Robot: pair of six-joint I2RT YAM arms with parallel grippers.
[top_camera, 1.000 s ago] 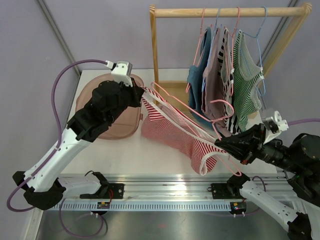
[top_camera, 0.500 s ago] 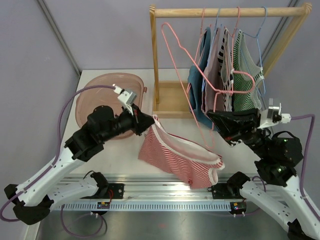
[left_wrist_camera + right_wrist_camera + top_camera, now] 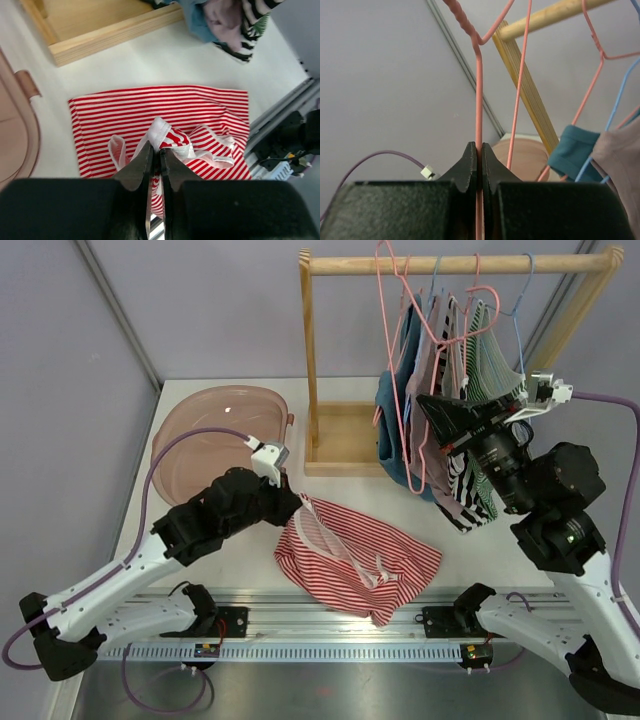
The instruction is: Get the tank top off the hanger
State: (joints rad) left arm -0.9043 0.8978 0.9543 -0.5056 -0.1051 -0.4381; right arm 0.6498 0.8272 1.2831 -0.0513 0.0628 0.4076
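Observation:
The red-and-white striped tank top (image 3: 360,560) lies crumpled on the table, off the hanger; it also shows in the left wrist view (image 3: 200,110). My left gripper (image 3: 298,502) is low over its left end, shut on a white-edged strap (image 3: 159,131), with its fingertips (image 3: 155,150) pinching the fabric. The bare pink wire hanger (image 3: 409,440) is held up in front of the hanging clothes, its hook near the rack's rail. My right gripper (image 3: 428,405) is shut on the hanger's wire (image 3: 479,100), and its jaws (image 3: 479,146) pinch it tight.
A wooden clothes rack (image 3: 309,360) with a rail (image 3: 460,262) holds several garments on hangers (image 3: 455,390). Its wooden base tray (image 3: 345,440) sits behind the tank top. A pink basin (image 3: 215,430) stands at the back left. A metal rail (image 3: 330,625) runs along the near edge.
The tank top came off the hanger and dropped flat onto the table. My left gripper lowered with the strap. My right gripper lifted the bare hanger up toward the rail.

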